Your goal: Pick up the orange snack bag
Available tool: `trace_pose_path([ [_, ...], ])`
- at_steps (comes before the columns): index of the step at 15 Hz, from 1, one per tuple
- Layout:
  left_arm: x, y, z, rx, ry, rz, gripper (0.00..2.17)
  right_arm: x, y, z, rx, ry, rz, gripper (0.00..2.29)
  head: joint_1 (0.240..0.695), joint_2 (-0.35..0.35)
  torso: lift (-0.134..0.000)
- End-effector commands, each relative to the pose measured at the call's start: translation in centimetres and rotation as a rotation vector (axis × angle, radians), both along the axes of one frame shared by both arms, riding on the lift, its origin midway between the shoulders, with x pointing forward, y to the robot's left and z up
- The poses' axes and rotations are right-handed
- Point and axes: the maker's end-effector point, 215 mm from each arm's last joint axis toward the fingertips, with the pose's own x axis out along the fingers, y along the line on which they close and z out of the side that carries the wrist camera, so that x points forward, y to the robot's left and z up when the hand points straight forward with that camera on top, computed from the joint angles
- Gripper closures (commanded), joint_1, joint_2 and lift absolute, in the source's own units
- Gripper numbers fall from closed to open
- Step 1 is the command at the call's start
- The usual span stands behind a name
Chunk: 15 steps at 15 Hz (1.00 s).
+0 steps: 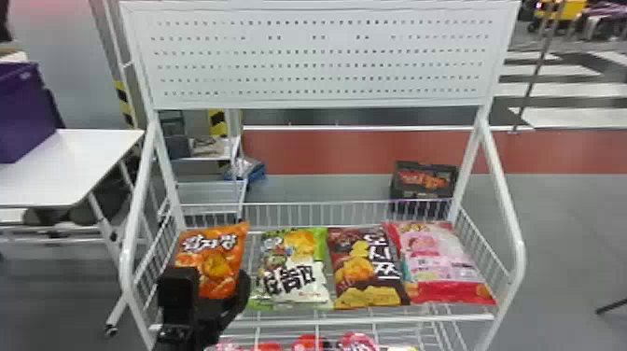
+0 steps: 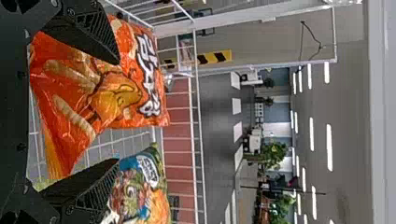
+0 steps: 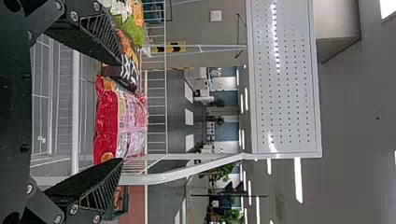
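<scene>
Standing wide apart, the black fingers of my left gripper [image 1: 210, 276] are low down by the front left corner of the wire shelf [image 1: 373, 319]. The orange snack bag [image 1: 219, 254] shows between them, still lying on the shelf near its left edge. I cannot tell if my fingers touch it. The fingers of my right gripper [image 3: 121, 112] are wide apart too, with nothing held, and the pink bag lies farther off between them.

Under the front edge of the shelf, I see small red and pink packs [image 1: 310, 343] lower down.

Up on the shelf, four bags lie in a row. Next to the orange one is a green and white bag [image 1: 294, 275]. Then comes a brown bag [image 1: 366, 268], and then the pink bag [image 1: 438, 261], near the right edge.

Past the left edge of the shelf is a white table [image 1: 70, 168] with a purple box [image 1: 25, 112] on it. High above the back edge is a white board [image 1: 322, 58] full of little holes. Behind the back right corner, a dark box [image 1: 422, 193] sits on the floor.
</scene>
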Motion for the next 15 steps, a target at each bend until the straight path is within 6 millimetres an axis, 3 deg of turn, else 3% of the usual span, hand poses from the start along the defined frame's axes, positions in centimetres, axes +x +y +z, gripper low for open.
trace_pose_path([
  [1, 1.3, 1.7, -1.1, 0.009, 0.025, 0.031, 0.21, 0.0, -0.2, 0.0, -0.002, 0.0, -0.002, 0.17, 0.499, 0.0, 0.0],
  [3, 1.8, 3.4, -1.6, -0.004, 0.037, 0.06, 0.22, -0.1, -0.3, 0.0, -0.005, 0.001, -0.003, 0.17, 0.499, 0.0, 0.0],
  [4, 1.8, 3.5, -1.6, -0.008, 0.038, 0.062, 0.33, -0.1, -0.3, 0.0, -0.005, 0.001, -0.003, 0.17, 0.499, 0.0, 0.0],
  [5, 1.8, 3.5, -1.7, -0.01, 0.041, 0.061, 0.56, -0.1, -0.3, 0.0, -0.005, 0.001, -0.003, 0.17, 0.499, 0.0, 0.0],
  [8, 1.5, 3.7, -2.0, -0.01, 0.052, 0.07, 1.8, 0.0, -0.4, 0.1, -0.005, -0.001, -0.005, 0.17, 0.499, 0.0, 0.0],
  [12, 0.9, 2.7, -2.3, -0.016, 0.059, 0.046, 1.9, 0.1, -0.4, 0.2, -0.004, -0.003, -0.005, 0.17, 0.499, 0.0, 0.0],
  [15, 0.1, 1.4, 0.4, -0.075, 0.014, 0.029, 1.89, 0.2, -0.5, 0.1, -0.002, -0.002, -0.007, 0.17, 0.499, 0.0, 0.0],
])
